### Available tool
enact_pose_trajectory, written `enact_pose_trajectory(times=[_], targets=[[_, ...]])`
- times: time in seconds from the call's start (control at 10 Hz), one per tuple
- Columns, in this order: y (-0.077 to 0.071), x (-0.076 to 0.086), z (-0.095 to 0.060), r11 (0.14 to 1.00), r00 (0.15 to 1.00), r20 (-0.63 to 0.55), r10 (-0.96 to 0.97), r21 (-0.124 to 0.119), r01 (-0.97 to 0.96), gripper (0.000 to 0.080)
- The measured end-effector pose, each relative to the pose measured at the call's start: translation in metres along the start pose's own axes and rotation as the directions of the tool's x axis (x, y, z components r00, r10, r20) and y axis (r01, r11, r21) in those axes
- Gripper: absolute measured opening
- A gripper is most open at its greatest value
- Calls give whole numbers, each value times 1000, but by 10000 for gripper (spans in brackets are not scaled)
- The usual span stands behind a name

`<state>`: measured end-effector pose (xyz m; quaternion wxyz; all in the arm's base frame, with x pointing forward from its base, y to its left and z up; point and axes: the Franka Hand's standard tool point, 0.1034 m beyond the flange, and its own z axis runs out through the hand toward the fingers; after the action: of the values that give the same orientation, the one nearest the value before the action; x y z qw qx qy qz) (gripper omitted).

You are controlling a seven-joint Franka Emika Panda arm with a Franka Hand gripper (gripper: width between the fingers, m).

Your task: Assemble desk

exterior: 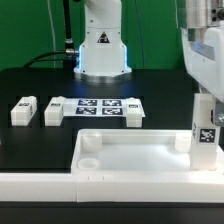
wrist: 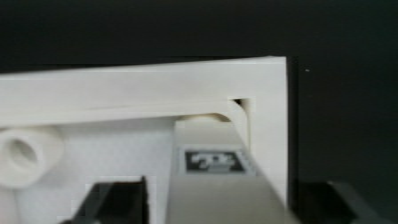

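Desk leg (wrist: 217, 160), 1, upright in the slab (exterior: 140, 150) corner socket. Likely stiff, light, slick plastic; take by 2 flat opposite faces. Gripper (wrist: 217, 190) jaws opening around leg.

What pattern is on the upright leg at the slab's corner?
The upright leg is white with a black-and-white square tag, clearest in the exterior view.

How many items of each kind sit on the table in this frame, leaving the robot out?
Legs: 4
Rimmed slab: 1
Marker board: 1
Border rail: 1
Total: 7
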<state>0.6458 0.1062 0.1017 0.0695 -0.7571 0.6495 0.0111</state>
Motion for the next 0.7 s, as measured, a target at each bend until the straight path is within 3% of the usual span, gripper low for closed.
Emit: enact_pose_trajectory(times=[0.1, 0.2, 0.6, 0.7], targets=[[-3, 4, -3, 987, 987, 0, -160, -3, 160, 485], [-2, 2, -3, 966, 966, -6, -260, -6, 260, 618], [-2, 4, -2, 841, 841, -6, -541, -15, 541, 648], [0, 5, 0, 732, 733, -4, -680, -55, 679, 649]])
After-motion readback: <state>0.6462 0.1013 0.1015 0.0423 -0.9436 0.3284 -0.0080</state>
